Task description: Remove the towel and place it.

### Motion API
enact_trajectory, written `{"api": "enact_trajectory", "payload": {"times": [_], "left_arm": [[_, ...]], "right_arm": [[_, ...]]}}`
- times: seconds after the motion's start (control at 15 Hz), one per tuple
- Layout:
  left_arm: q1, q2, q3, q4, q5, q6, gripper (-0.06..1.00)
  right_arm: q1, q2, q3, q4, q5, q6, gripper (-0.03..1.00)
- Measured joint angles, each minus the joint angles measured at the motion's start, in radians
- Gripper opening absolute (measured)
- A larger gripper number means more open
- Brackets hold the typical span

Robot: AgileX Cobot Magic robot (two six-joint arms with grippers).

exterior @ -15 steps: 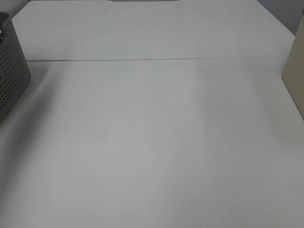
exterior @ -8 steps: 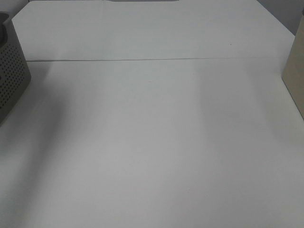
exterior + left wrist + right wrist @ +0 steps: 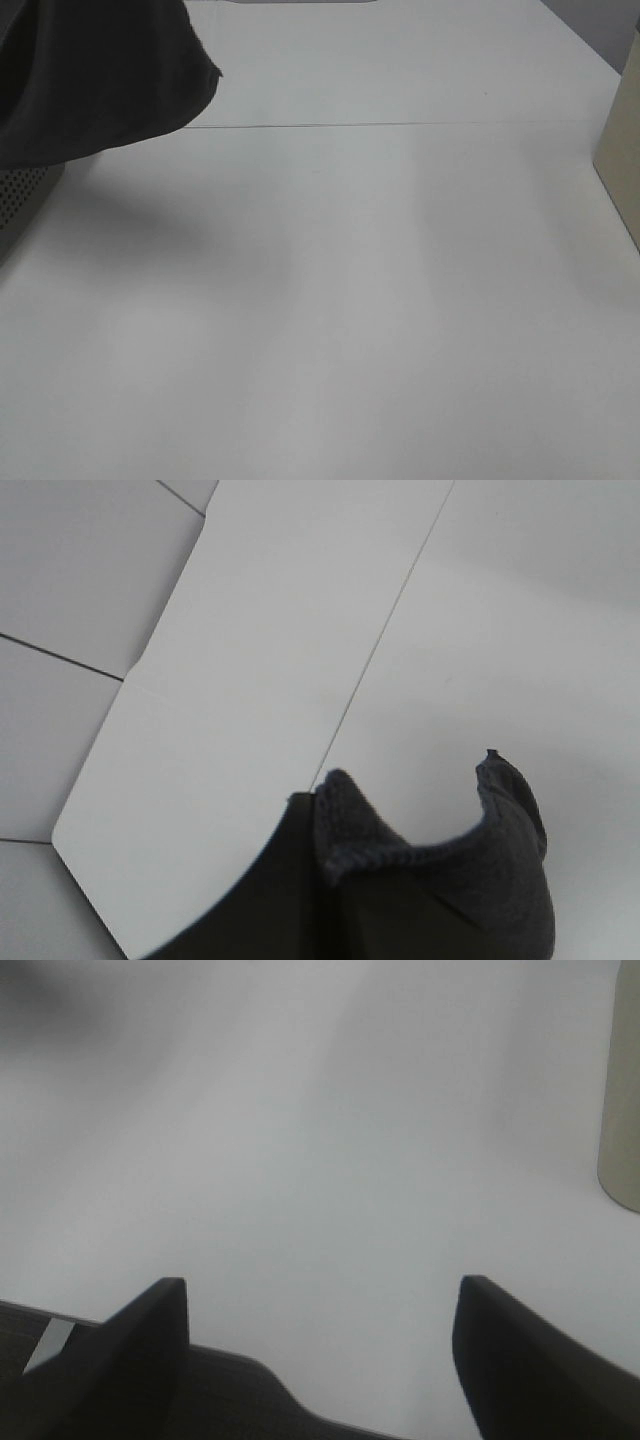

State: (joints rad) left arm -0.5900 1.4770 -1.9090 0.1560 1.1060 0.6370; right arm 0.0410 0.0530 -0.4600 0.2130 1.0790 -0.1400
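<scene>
The towel [image 3: 95, 75], very dark terry cloth, hangs at the far left of the exterior high view and covers the top of the grey perforated basket [image 3: 20, 205]. In the left wrist view a bunched, hemmed fold of the towel [image 3: 450, 880] sits in my left gripper [image 3: 340, 890], high above the white table [image 3: 300, 630]. One smooth dark finger [image 3: 265, 890] shows beside the cloth. My right gripper [image 3: 320, 1350] is open and empty over bare table, with both fingers [image 3: 130, 1350] wide apart. Neither arm shows in the exterior high view.
A beige upright object [image 3: 622, 140] stands at the table's right edge and also shows in the right wrist view [image 3: 622, 1090]. A seam [image 3: 400, 125] runs across the white table [image 3: 330, 300]. Grey floor tiles [image 3: 70, 580] lie beyond the table's edge.
The towel has come into the exterior high view at the far left, lifted, and now hides the basket's upper part. Its shadow has spread over the table beside the basket.
</scene>
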Motion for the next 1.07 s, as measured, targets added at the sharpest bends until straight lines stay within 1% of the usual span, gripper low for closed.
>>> {"api": "enact_trajectory", "payload": {"times": [0.07,0.13,0.2,0.27,0.33,0.4,0.47,0.53,0.6,0.67,0.73,0.8,0.87,0.93,1.0,1.07], "left_arm": [[-0.038,0.000,0.000,0.029,-0.003,0.000,0.00],[-0.064,0.001,0.000,0.050,-0.003,0.000,0.00],[-0.080,0.002,0.000,0.060,-0.002,0.000,0.00],[-0.086,0.003,0.000,0.059,-0.002,0.000,0.00],[-0.104,0.003,0.000,0.064,-0.002,0.000,0.00],[-0.126,0.003,0.000,0.067,-0.002,-0.012,0.00],[-0.157,0.003,0.000,0.068,0.010,-0.039,0.00],[-0.163,0.003,0.000,0.066,0.025,-0.046,0.00],[-0.165,0.003,0.000,0.061,0.036,-0.049,0.00],[-0.166,0.003,0.000,0.058,0.052,-0.049,0.00],[-0.166,0.004,0.000,0.046,0.067,-0.049,0.00],[-0.166,0.004,0.000,0.036,0.073,-0.049,0.00],[-0.166,0.004,0.000,0.029,0.073,-0.049,0.00],[-0.166,0.004,0.000,0.004,0.073,-0.049,0.00],[-0.166,0.004,0.000,-0.016,0.073,-0.049,0.00],[-0.166,0.004,0.000,-0.032,0.073,-0.049,0.00]], "right_arm": [[0.000,0.042,-0.006,0.005,-0.048,0.000,0.71],[0.000,0.094,-0.009,0.026,-0.127,-0.007,0.71],[0.000,0.157,-0.009,0.066,-0.208,-0.061,0.71],[0.000,0.222,-0.009,0.149,-0.279,-0.162,0.71],[0.000,0.261,-0.009,0.213,-0.304,-0.238,0.71],[0.000,0.334,-0.012,0.373,-0.324,-0.400,0.71],[0.000,0.498,-0.012,0.711,-0.333,-0.790,0.72],[0.000,0.581,-0.013,0.893,-0.318,-0.974,0.72],[0.000,0.669,-0.013,1.033,-0.280,-1.144,0.72],[0.000,0.768,-0.015,1.154,-0.231,-1.310,0.72],[0.000,0.868,-0.017,1.234,-0.178,-1.449,0.72],[0.000,0.958,-0.017,1.292,-0.126,-1.552,0.72],[0.000,1.007,-0.017,1.319,-0.101,-1.601,0.72],[0.030,1.140,-0.021,1.411,-0.073,-1.712,0.72],[0.083,1.230,-0.041,1.453,-0.078,-1.767,0.72],[0.168,1.305,-0.084,1.481,-0.095,-1.787,0.72]]}}
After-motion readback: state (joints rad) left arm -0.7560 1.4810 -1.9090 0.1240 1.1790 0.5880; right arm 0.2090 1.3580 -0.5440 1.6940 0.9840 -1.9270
